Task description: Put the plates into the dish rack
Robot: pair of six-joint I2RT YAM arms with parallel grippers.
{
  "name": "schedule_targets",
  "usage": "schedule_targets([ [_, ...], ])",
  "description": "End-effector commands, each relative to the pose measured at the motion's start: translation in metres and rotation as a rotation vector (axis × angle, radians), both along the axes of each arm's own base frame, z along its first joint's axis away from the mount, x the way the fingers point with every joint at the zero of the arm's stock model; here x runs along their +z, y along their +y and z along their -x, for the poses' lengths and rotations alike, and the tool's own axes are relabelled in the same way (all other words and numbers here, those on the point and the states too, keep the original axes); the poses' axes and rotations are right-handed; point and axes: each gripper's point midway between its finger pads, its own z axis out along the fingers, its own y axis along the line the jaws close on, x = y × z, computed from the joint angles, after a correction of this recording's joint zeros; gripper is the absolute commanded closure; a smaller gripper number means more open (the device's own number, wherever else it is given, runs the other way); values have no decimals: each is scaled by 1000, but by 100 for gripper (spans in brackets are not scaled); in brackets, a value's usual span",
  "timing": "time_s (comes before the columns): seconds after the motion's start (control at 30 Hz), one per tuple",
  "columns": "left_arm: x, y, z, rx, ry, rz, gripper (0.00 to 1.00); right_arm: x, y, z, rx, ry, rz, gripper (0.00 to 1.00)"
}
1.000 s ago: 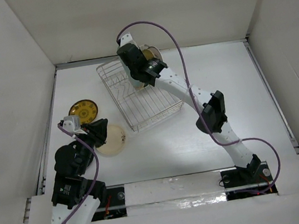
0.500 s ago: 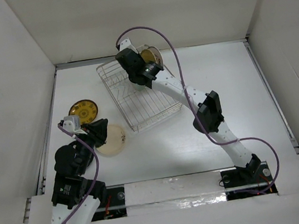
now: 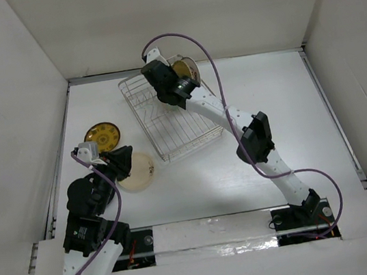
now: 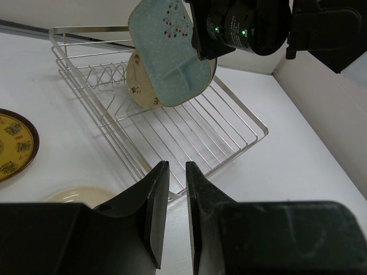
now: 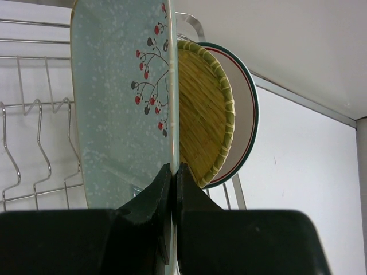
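The pale green rectangular plate (image 5: pixel 123 103) hangs on edge over the far end of the dish rack (image 4: pixel 189 137). My right gripper (image 5: pixel 172 177) pinches its rim, just beside the woven tan plate (image 5: pixel 203 114) standing there. Lowered off-line from the tines, it could knock that neighbour or twist out of my thin pinch.

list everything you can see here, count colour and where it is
dish rack: 1, silver wire, far middle of table
rectangular plate: 1, pale green, red sprig, held on edge over the rack
woven plate: 1, tan, upright at rack's far end
rimmed plate: 1, white, green rim, upright behind woven plate
patterned plate: 1, brown and yellow, flat, left of rack
cream plate: 1, flat by left fingers
table: 1, white
right fingers: clamping rectangular plate
left fingers: slightly apart, empty
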Motion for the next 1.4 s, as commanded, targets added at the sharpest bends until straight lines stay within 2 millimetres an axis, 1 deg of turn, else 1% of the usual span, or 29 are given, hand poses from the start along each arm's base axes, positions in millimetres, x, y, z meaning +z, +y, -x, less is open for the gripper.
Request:
schedule_targets([
  [0.0, 16, -3, 3, -22, -57, 19, 84, 49, -3, -7, -70, -150, -88, 100],
  [0.1, 16, -3, 3, -22, -58, 20, 84, 54, -7, -8, -92, -169, -67, 100],
  [0.17, 16, -4, 3, -23, -58, 20, 84, 57, -7, -9, -87, -177, -70, 100],
  [0.27, 17, -3, 3, -23, -60, 20, 84, 47, -3, -10, -76, -162, -62, 100],
  [0.3, 17, -3, 3, -23, -60, 20, 84, 37, 0, -12, -72, -150, -49, 100],
  [0.33, 16, -3, 3, -22, -58, 21, 84, 32, 1, -13, -72, -145, -44, 100],
  [0.37, 16, -3, 3, -23, -58, 20, 84, 22, 3, -15, -74, -135, -30, 100],
  [0.4, 17, -3, 4, -22, -60, 20, 84, 18, 3, -16, -74, -132, -24, 100],
  [0.53, 16, -3, 3, -20, -57, 19, 84, 9, 5, -19, -81, -129, -16, 100],
  [0.6, 16, -3, 3, -20, -55, 19, 84, 7, 0, -19, -112, -136, 6, 100],
  [0.63, 16, -3, 3, -22, -56, 21, 84, 6, 3, -16, -113, -138, 17, 100],
  [0.77, 15, -4, 3, -23, -55, 19, 84, 1, 0, -15, -125, -129, 22, 100],
  [0.8, 15, -4, 3, -25, -53, 20, 84, -3, 4, -11, -116, -121, 29, 100],
  [0.83, 15, -4, 3, -25, -53, 20, 84, -4, 4, -11, -118, -119, 34, 100],
  [0.87, 15, -4, 3, -25, -53, 20, 84, -6, 9, -7, -107, -116, 38, 100],
  [0.9, 14, -4, 3, -25, -50, 19, 84, -8, 11, -7, -97, -112, 36, 100],
  [0.93, 15, -4, 3, -25, -52, 19, 84, -7, 18, -5, -83, -117, 25, 100],
  [0.97, 14, -4, 2, -25, -50, 19, 84, -6, 19, -6, -79, -122, 27, 100],
  [1.07, 14, -4, 2, -25, -50, 19, 84, -1, 25, -10, -57, -147, 13, 75],
  [1.1, 14, -4, 2, -23, -49, 18, 84, -1, 31, -8, -40, -152, 10, 66],
  [1.2, 13, -4, 2, -22, -45, 17, 84, 5, 36, -10, -24, -170, -14, 55],
  [1.23, 13, -4, 2, -22, -45, 17, 84, 9, 37, -10, -23, -178, -29, 54],
  [1.27, 12, -4, 2, -22, -43, 16, 84, 8, 37, -10, -23, -178, -34, 53],
  [1.3, 13, -4, 1, -22, -43, 16, 84, 8, 41, -5, -16, -177, -39, 52],
  [1.33, 13, -4, 1, -22, -42, 16, 84, 13, 41, -2, -7, -179, -67, 48],
  [1.37, 13, -4, 1, -22, -42, 16, 84, 17, 44, 3, -1, -182, -82, 48],
])
